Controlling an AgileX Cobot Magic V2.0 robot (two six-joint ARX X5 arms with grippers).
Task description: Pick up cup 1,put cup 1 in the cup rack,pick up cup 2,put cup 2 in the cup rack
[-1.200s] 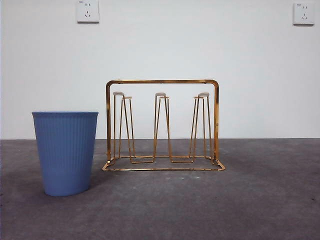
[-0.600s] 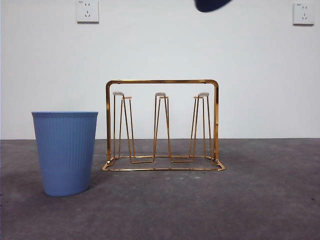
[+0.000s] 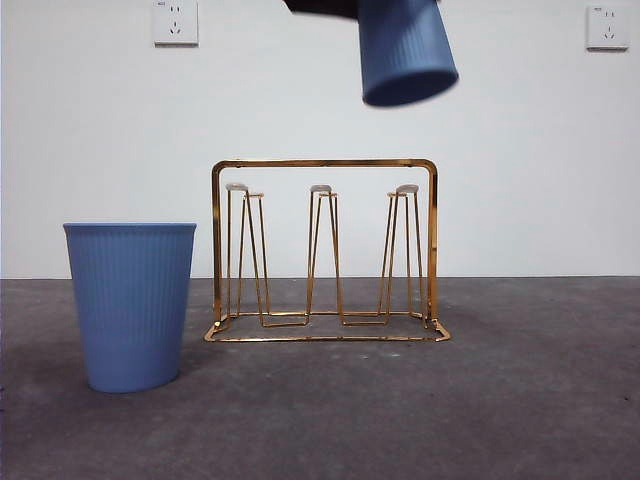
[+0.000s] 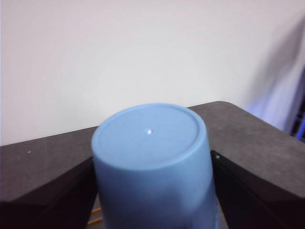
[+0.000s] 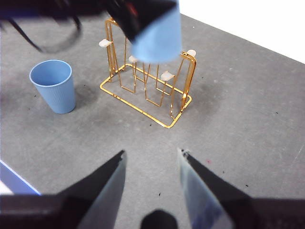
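Observation:
A blue ribbed cup hangs upside down and slightly tilted, high above the right half of the gold wire cup rack. My left gripper is shut on its sides; in the left wrist view the cup's flat base fills the space between the black jaws. A second blue cup stands upright on the table, left of the rack. The rack's pegs are bare. My right gripper hovers open over the table in front of the rack, holding nothing. Its view also shows the held cup and the standing cup.
The grey table runs up to a white wall with two sockets. A blue and white edge shows at the table's near left corner in the right wrist view.
The left gripper has come down into the front view from the top edge with the inverted cup. The rack and the standing cup have not moved.

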